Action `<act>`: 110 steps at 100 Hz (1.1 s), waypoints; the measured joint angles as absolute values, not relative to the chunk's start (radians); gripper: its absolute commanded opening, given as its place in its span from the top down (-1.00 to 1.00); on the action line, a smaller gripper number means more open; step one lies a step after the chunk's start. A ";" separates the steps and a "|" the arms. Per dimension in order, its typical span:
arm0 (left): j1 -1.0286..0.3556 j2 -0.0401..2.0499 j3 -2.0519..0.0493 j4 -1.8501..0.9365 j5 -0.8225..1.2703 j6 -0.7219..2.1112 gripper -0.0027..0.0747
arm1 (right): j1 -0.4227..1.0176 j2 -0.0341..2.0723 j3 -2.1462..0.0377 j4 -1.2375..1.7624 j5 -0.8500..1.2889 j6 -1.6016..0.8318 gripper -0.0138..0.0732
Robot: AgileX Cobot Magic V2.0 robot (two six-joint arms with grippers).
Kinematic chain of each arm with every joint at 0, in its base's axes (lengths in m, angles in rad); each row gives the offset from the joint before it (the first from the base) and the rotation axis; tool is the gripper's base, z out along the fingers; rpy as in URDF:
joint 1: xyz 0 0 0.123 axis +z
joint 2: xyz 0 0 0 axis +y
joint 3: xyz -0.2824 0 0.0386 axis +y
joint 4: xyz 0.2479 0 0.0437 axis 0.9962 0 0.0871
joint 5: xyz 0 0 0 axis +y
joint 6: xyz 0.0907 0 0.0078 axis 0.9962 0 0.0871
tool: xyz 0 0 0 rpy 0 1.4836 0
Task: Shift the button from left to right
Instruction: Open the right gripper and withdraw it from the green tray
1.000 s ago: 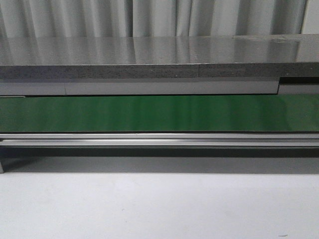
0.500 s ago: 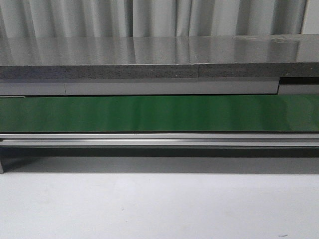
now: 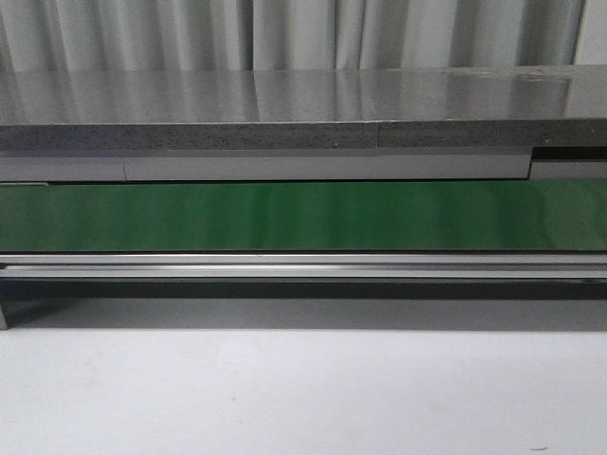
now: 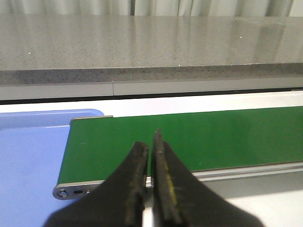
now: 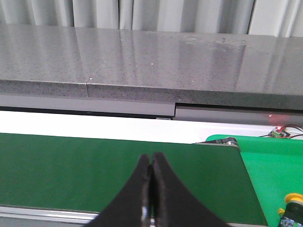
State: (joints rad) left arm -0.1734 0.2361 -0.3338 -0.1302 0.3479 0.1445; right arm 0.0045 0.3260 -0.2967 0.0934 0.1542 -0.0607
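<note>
Left gripper (image 4: 150, 142): black fingers pressed nearly together, only a thin slit between the tips, nothing held. It hangs over the near edge of the green conveyor belt (image 4: 199, 137), close to the belt's rounded end roller (image 4: 64, 191). Light blue surface (image 4: 28, 161) sits just beside that belt end. Grey speckled countertop (image 4: 142, 47) runs along the far side.

Right gripper (image 5: 151, 163): fingers closed tip to tip, nothing between them. It sits over the same belt near its other end. Just past that end is a bright green pad (image 5: 274, 161), with a small red light and wiring (image 5: 279, 131) at its far edge.

Button (image 5: 291, 205): only partly in frame at the corner of the right wrist view, on the green pad, well apart from both grippers. Front view shows belt, its metal rail (image 3: 303, 265), white table (image 3: 303, 389), curtain (image 3: 303, 33); neither arm appears there.
</note>
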 measured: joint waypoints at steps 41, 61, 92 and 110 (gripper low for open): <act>-0.173 0.236 -0.334 -0.130 0.348 0.144 0.92 | 0.005 0.326 -0.297 0.093 0.154 -0.061 0.84; -0.173 0.236 -0.334 -0.130 0.348 0.144 0.92 | 0.005 0.326 -0.297 0.093 0.157 -0.061 0.84; -0.173 0.236 -0.334 -0.130 0.348 0.144 0.92 | 0.005 0.326 -0.289 0.093 0.159 -0.061 0.84; -0.173 0.236 -0.334 -0.130 0.348 0.144 0.92 | 0.005 0.295 -0.259 0.087 0.161 -0.061 0.84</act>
